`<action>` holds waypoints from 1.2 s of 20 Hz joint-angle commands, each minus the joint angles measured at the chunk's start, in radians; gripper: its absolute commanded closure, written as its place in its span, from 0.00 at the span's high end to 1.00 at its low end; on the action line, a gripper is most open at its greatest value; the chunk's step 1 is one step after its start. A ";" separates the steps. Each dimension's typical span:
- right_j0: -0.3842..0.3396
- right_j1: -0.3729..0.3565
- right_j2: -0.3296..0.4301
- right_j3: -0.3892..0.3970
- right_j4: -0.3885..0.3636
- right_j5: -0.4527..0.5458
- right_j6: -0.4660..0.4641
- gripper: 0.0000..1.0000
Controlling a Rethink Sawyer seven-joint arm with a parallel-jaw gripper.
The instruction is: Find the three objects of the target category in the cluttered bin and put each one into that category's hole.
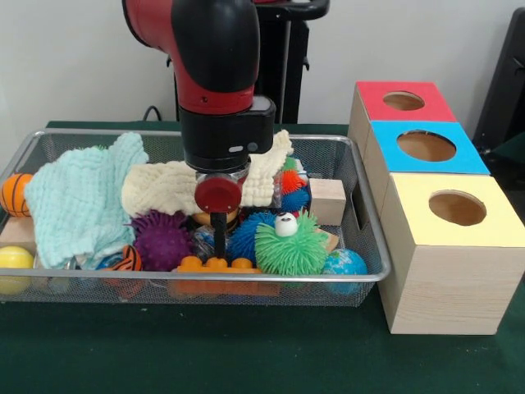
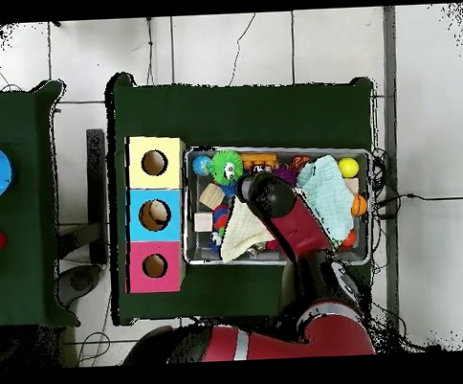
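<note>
End effector (image 1: pixel 219 232): lowered into wire bin (image 1: pixel 371 246), among blue spiky ball (image 1: pixel 248 234) and purple spiky ball (image 1: pixel 160 240); grip state cannot be told. Step: searching, nothing visibly held. Next: secure one ball, carry toward boxes (image 1: pixel 447 246) beside bin.

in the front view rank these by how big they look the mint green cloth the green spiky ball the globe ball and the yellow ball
1. Mint green cloth, largest.
2. Green spiky ball.
3. Globe ball and yellow ball: they look close in size, and both are partly hidden by the bin rim, so I won't rank them.
</note>
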 commanded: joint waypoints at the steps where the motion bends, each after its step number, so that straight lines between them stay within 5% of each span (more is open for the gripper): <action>1: 0.048 0.079 -0.013 -0.005 -0.041 0.037 0.127 1.00; 11: 0.103 0.117 -0.090 -0.016 -0.023 0.107 0.158 1.00; 24: 0.113 0.179 -0.154 -0.063 -0.030 0.057 0.133 1.00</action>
